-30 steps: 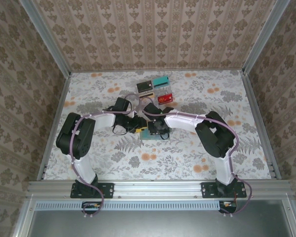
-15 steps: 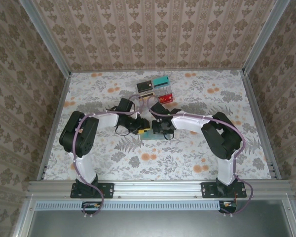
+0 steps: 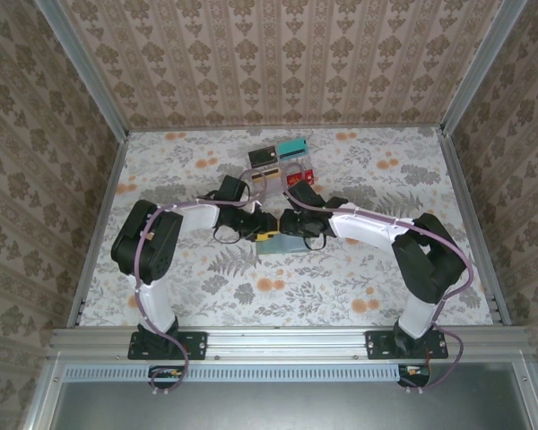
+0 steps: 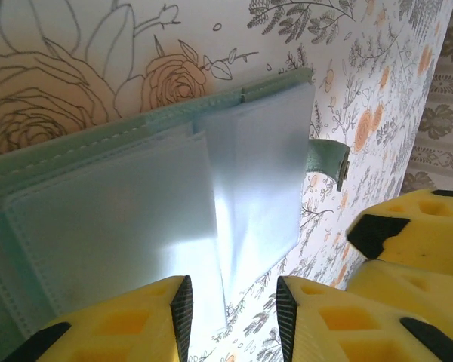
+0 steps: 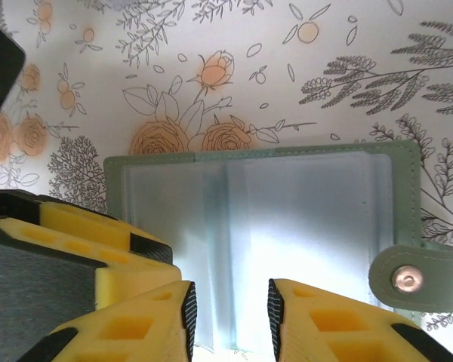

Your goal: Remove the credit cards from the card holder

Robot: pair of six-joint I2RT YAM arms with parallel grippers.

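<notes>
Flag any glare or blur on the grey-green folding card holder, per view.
Left wrist: white glare washes out the clear pockets of the grey-green folding card holder, near the lens. Right wrist: same bright patch mid-pocket; floral table sharp. Top external: even light, no glare.

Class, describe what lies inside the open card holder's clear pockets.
In the card holder, the pockets look pale and glossy, no card colour showing. Their far edge is partly hidden by the grippers.

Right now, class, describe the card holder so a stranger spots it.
Start at the floral table; the card holder lies open at its middle. Unlike the colourful credit cards behind it, it is grey-green with pale pockets and a snap tab.
</notes>
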